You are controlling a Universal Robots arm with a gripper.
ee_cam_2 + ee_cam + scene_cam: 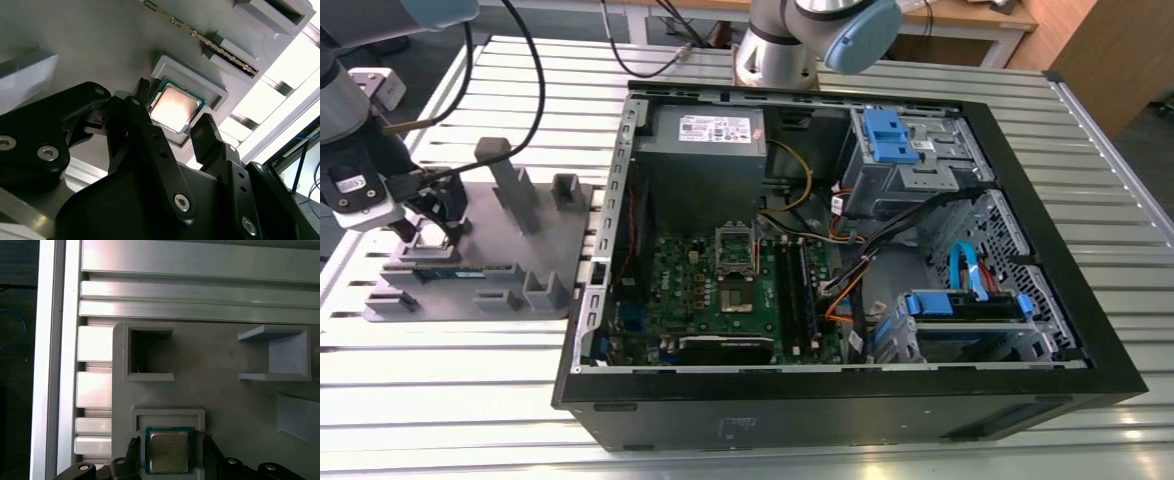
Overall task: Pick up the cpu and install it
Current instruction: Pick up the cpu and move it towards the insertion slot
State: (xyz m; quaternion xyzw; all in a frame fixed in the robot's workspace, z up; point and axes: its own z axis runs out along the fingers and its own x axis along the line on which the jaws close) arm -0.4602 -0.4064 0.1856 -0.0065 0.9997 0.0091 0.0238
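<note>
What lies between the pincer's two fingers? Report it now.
The cpu, seated in the grey holder's pocket, lies between the fingers of the open pincer, with a strip of pocket rim showing on each side in both wrist views.

The cpu [176, 105] is a small, flat square chip with a shiny silver top and a thin greenish rim. It lies level and face up in a shallow grey pocket [200, 80], directly between the claw's [172, 108] spread fingers, one just beside each opposite edge.

The arm [340, 110] leans down at the exterior view's left, gripper [438, 228] pointing downward, fingers [205, 135] spread apart
</note>
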